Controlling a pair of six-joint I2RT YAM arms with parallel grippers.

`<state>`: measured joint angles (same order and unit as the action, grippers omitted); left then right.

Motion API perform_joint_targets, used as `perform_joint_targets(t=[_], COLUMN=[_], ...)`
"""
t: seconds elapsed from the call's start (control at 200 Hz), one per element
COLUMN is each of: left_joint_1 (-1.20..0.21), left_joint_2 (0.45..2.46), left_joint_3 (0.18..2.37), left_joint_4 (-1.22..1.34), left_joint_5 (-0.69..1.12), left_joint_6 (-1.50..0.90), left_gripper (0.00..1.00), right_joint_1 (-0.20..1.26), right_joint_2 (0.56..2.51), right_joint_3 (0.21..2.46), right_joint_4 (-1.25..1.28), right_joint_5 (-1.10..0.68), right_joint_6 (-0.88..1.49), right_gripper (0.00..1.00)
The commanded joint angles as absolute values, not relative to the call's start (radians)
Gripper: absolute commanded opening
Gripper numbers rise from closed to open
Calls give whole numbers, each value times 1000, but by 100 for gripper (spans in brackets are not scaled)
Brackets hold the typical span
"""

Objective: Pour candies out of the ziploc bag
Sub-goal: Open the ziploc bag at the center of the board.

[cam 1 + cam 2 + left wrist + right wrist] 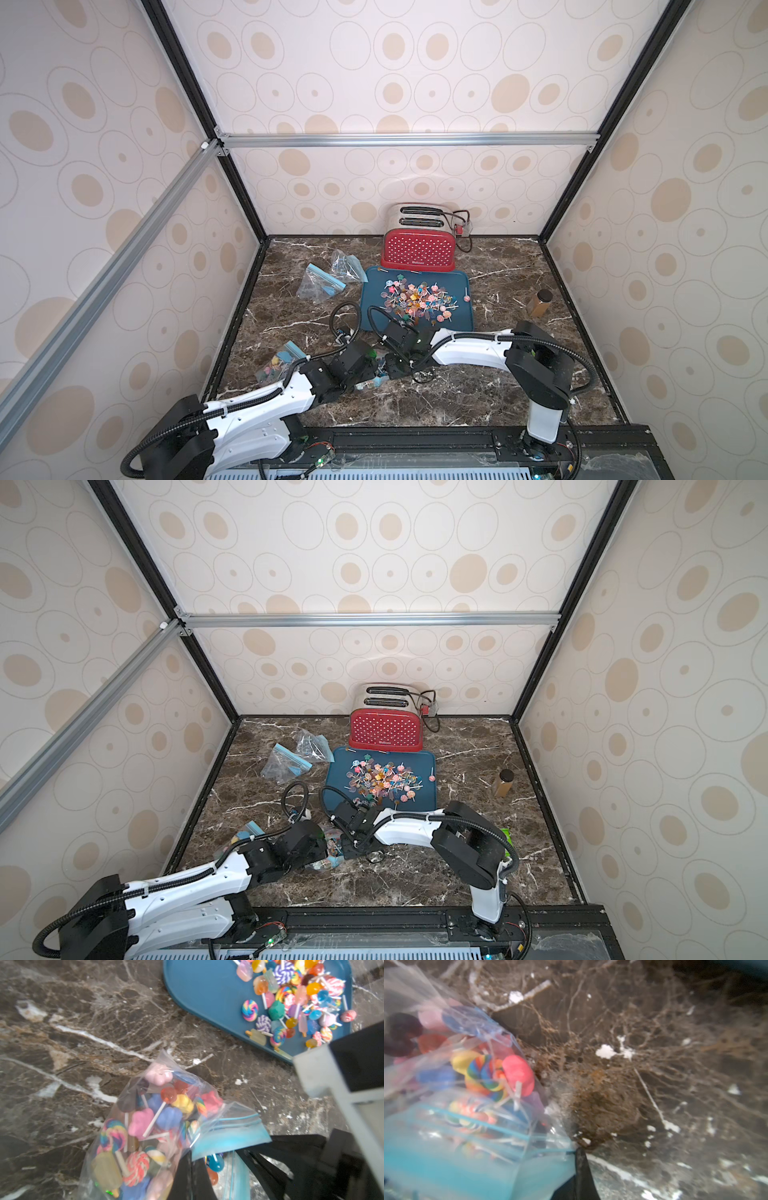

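Observation:
A clear ziploc bag (145,1138) with a blue zip strip (228,1136) hangs low over the marble table (457,395) at front centre, between both arms. It is full of candies (141,1124), which are lollipops on white sticks. My left gripper (194,1167) is shut on the bag's zip edge. My right gripper (580,1159) is shut on the zip edge at the opposite corner of the ziploc bag (467,1084). In both top views the two grippers (376,374) (347,848) nearly touch, and they largely hide the bag (332,845). More candies (419,301) lie spread on a blue tray (374,316) just behind.
Another candy-filled bag (276,365) lies at the front left. Two empty bags (320,284) (347,266) lie at the back left. A red toaster (417,249) stands behind the tray, and a brown bottle (539,302) stands to the right.

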<state>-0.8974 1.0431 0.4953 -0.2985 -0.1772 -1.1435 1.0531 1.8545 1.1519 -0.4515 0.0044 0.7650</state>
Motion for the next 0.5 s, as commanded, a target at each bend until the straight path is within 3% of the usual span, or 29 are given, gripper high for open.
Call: perform_joint_targets(t=[0.0,0.266,0.496], left_joint_1=[-903,-936,-948], left_joint_2=[1027,1131,1234], left_joint_3=[628,770,797], left_joint_4=[-380,-460,-429], left_joint_5=[-150,-93,-98], left_joint_6=[-1055,-976,-973], left_gripper=[0,0,0], right_joint_1=[1052,1051,1043], right_joint_2=[1804,1740,1666], right_joint_3=[1154,1135,1098], right_joint_4=[-548,-585,-623], right_joint_5=[69,127,172], right_joint_6=[755,756,759], right_gripper=[0,0,36])
